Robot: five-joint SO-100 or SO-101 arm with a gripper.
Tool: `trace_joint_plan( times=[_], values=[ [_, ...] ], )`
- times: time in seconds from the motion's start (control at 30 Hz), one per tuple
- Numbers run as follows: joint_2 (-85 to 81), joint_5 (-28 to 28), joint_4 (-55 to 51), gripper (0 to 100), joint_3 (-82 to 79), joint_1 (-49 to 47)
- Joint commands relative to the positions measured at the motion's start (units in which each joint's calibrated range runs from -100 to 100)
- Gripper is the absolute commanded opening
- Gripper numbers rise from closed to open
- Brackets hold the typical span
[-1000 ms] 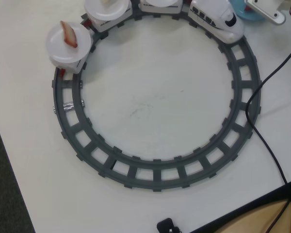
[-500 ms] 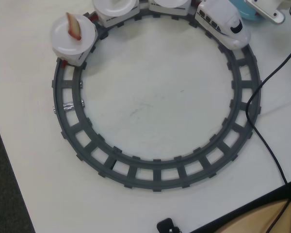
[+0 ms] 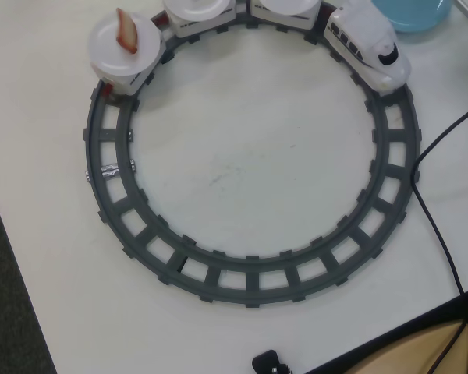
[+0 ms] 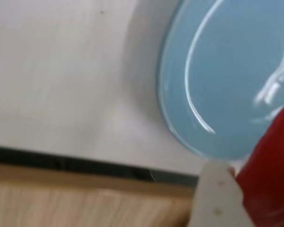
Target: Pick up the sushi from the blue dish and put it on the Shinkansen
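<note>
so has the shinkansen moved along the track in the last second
Yes. In the overhead view the Shinkansen has run clockwise along the fixed grey ring track: its nose is further down the right curve, and the trailing car with the streaked piece has followed, up toward the top edge.

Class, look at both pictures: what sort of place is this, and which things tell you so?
Probably a tabletop demo on an office or lab desk: a white table carries a grey ring track with a Shinkansen toy train, a blue dish beside it, and a black cable.

Shinkansen [image 3: 370, 51] advanced clockwise along track; tool moved right in overhead view.
</note>
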State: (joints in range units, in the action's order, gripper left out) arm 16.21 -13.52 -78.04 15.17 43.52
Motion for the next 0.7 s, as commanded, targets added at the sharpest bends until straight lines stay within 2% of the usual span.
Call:
trace_joint_plan(
  times=[0.0,0.33,0.5,0.67],
  values=[
    [-17.09,0.3,0.63,3,-7.81,-2.15],
    [-40.72,-0.33,0.72,2,-19.03,-10.95],
    [-42.06,-0.22,0.89,3,-24.15,-16.32],
    [-42.06,-0.22,7.05,3,-29.36,-19.49]
  ],
)
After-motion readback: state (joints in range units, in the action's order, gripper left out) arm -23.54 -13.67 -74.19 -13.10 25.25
